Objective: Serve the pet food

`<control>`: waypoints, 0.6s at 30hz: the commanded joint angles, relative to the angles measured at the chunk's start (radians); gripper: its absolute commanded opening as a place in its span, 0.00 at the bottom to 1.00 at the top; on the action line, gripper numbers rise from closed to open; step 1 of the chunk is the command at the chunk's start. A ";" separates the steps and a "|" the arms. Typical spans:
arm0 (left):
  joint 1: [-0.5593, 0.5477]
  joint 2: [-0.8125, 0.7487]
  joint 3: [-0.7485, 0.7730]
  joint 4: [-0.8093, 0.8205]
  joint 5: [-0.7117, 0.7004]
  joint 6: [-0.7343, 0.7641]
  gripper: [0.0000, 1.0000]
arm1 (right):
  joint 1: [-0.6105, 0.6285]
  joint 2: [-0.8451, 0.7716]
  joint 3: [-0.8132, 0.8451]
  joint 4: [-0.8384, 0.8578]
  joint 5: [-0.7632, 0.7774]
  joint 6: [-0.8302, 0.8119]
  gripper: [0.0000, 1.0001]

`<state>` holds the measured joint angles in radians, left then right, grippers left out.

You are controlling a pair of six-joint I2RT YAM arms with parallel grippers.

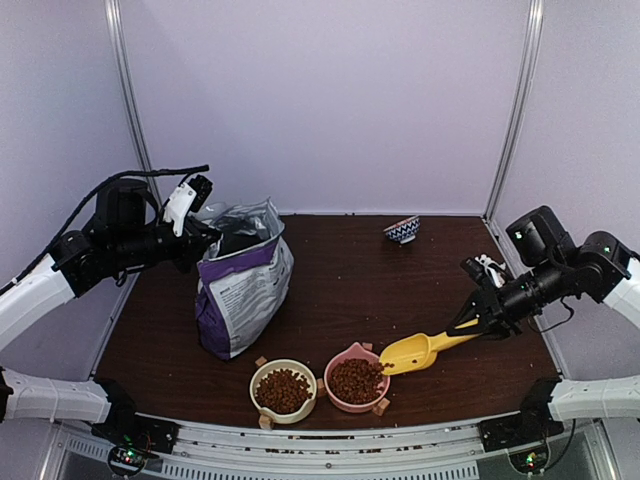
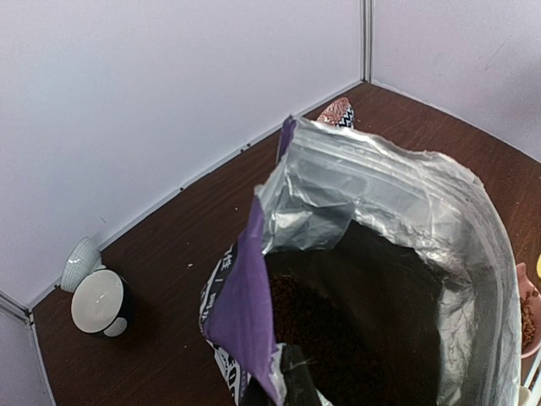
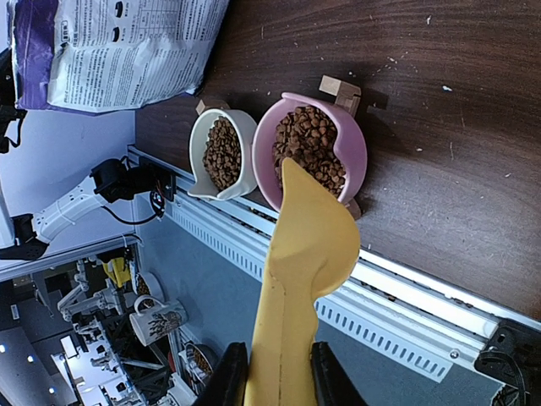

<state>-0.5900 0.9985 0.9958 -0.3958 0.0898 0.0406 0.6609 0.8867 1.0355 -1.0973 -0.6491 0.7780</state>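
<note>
The pet food, brown kibble, fills a pink bowl (image 1: 355, 381) (image 3: 311, 145) and a cream bowl (image 1: 283, 390) (image 3: 223, 152) near the table's front edge. More kibble lies deep inside the open purple bag (image 1: 240, 285) (image 2: 325, 334). My right gripper (image 1: 470, 325) (image 3: 279, 381) is shut on the handle of a yellow scoop (image 1: 415, 350) (image 3: 308, 245). The scoop's mouth is tipped over the pink bowl's right rim, with kibble at its lip. My left gripper (image 1: 205, 238) (image 2: 292, 381) is shut on the bag's top edge and holds it open.
A small blue-and-white patterned bowl (image 1: 402, 229) (image 2: 338, 111) stands at the back right. Small wooden blocks (image 1: 380, 406) hem in the two bowls. In the left wrist view, a white cup (image 2: 100, 302) and a ribbed bowl (image 2: 80, 262) sit by the wall.
</note>
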 commanded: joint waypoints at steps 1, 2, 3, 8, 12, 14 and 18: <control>0.008 -0.021 0.019 0.031 0.005 0.005 0.00 | -0.007 0.040 0.092 -0.112 0.021 -0.098 0.15; 0.008 -0.021 0.020 0.031 0.005 0.005 0.00 | -0.008 0.052 0.110 -0.130 0.023 -0.110 0.15; 0.008 -0.021 0.020 0.029 0.005 0.005 0.00 | -0.007 0.063 0.127 -0.145 0.025 -0.121 0.15; 0.008 -0.023 0.020 0.029 0.004 0.005 0.00 | -0.007 0.113 0.219 -0.220 0.028 -0.174 0.15; 0.008 -0.023 0.020 0.030 0.005 0.005 0.00 | -0.007 0.158 0.310 -0.294 0.061 -0.218 0.15; 0.008 -0.023 0.019 0.029 0.002 0.006 0.00 | -0.007 0.171 0.349 -0.302 0.071 -0.220 0.15; 0.009 -0.021 0.020 0.031 0.003 0.006 0.00 | -0.008 0.185 0.388 -0.294 0.065 -0.216 0.15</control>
<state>-0.5900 0.9985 0.9958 -0.3962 0.0895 0.0406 0.6605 1.0660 1.3754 -1.3663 -0.6106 0.5854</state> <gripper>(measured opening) 0.016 0.242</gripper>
